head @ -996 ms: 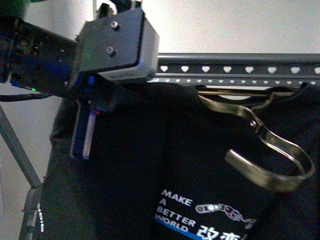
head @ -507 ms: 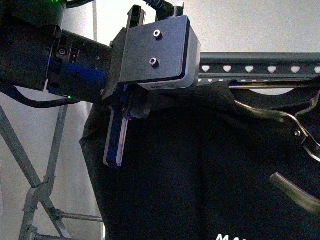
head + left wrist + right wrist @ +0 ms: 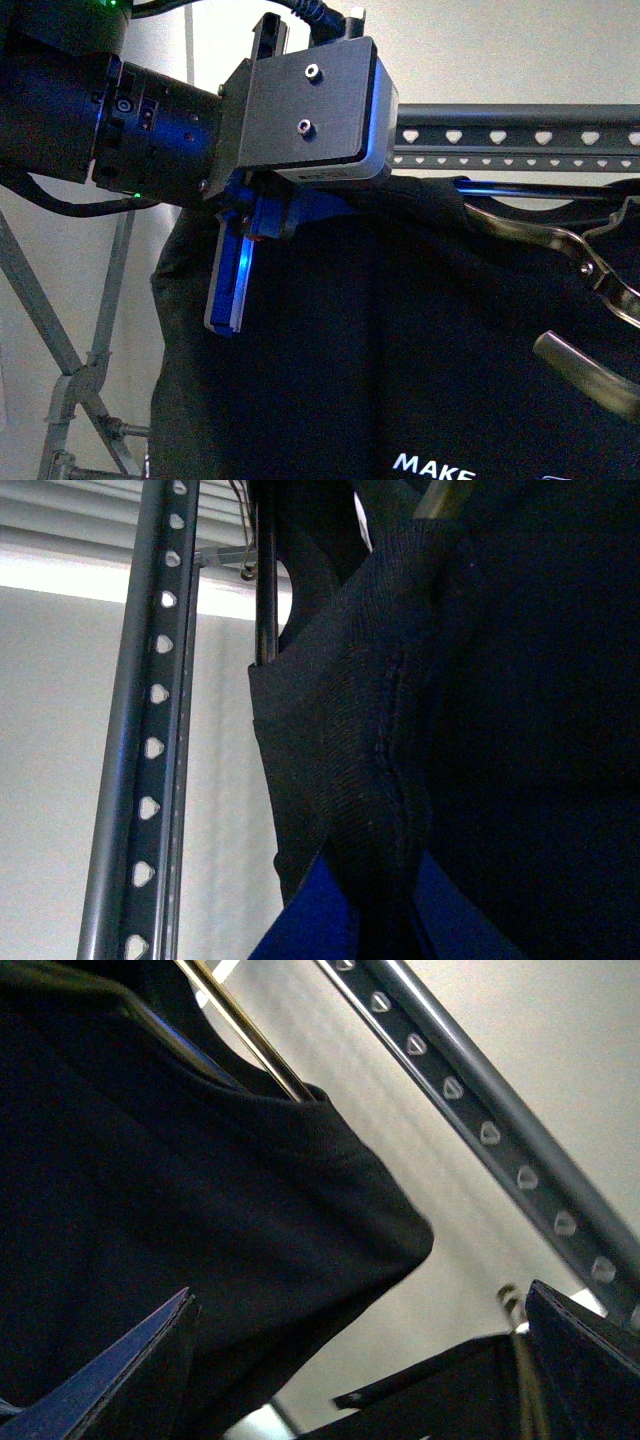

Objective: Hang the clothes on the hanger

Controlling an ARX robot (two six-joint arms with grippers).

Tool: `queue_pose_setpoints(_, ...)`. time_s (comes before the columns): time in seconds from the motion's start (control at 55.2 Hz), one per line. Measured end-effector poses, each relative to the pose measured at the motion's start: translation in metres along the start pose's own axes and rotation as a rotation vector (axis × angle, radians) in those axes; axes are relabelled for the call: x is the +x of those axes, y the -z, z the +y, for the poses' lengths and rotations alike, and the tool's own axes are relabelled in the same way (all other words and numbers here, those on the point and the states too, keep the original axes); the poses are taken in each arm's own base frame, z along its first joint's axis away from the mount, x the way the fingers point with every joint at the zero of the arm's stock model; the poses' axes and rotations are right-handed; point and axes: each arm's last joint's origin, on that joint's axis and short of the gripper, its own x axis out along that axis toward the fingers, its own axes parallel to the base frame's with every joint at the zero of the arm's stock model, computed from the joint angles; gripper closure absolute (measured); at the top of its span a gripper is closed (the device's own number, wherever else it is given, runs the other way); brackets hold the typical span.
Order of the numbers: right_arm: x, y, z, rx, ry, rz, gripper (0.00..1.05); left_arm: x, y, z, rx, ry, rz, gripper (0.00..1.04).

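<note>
**Step in hand (my judgement):** settling the shirt's left shoulder over the end of the hanger before letting go.

**State.** The left end effector [image 3: 375, 920] is clamped on a seamed fold of the black T-shirt [image 3: 400, 340], with the cloth pinched between its blue fingers [image 3: 300, 925]. The right end effector [image 3: 360, 1290] has its fingers wide apart and grips nothing; a sleeve hem hangs near it. The T-shirt hangs partly on the hanger [image 3: 520, 135], towards the left end of its rail. A thin rod [image 3: 250, 1045] passes under the cloth there, and it belongs to the hanger.

**Procedure I would follow:**
1. Hold the pinch on the seam, where the cloth is thickest.
2. Travel parallel to the rail, never into it.
3. Open only once the cloth bears its own weight.

**Clearances.** The left wrist housing sits close to the rail's lower edge. The small silvery hanger [image 3: 590, 270] lies partly inside the shirt's neck, towards the rail's right end. The crossed legs [image 3: 85, 375] stand below the left end. Open room lies beyond the shirt's left edge.
</note>
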Motion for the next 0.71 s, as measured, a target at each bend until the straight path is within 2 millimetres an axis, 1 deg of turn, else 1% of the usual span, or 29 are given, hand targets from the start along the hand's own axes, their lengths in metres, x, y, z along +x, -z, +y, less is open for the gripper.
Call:
queue_pose_setpoints(0.036, 0.010, 0.000, -0.007, -0.108, -0.026, -0.005, 0.07, 0.000, 0.000, 0.000, 0.000, 0.000, -0.002, 1.01)
queue_pose_setpoints(0.054, 0.012, 0.000, -0.009, -0.120, -0.033, -0.007, 0.07, 0.000, 0.000, 0.000, 0.000, 0.000, -0.002, 1.01)
queue_pose_setpoints(0.145, 0.028, -0.002, -0.019, -0.300, -0.071, -0.018, 0.07, 0.000, -0.001, 0.000, 0.000, 0.000, -0.002, 1.01)
queue_pose_setpoints(0.326, 0.055, -0.009, -0.029, -0.502, -0.086, -0.034, 0.07, 0.000, 0.000, 0.000, 0.000, 0.000, -0.002, 1.01)
queue_pose_setpoints(0.435, 0.071, -0.012, -0.032, -0.556, -0.092, -0.042, 0.07, 0.000, 0.000, 0.000, 0.000, 0.000, -0.002, 1.01)
queue_pose_setpoints(0.634, 0.097, -0.015, -0.030, -0.581, -0.123, -0.018, 0.07, 0.000, 0.000, 0.000, 0.000, 0.000, -0.002, 1.01)
queue_pose_setpoints(0.706, 0.111, -0.014, -0.027, -0.584, -0.156, 0.006, 0.07, 0.000, 0.000, 0.000, 0.000, 0.000, -0.001, 1.01)
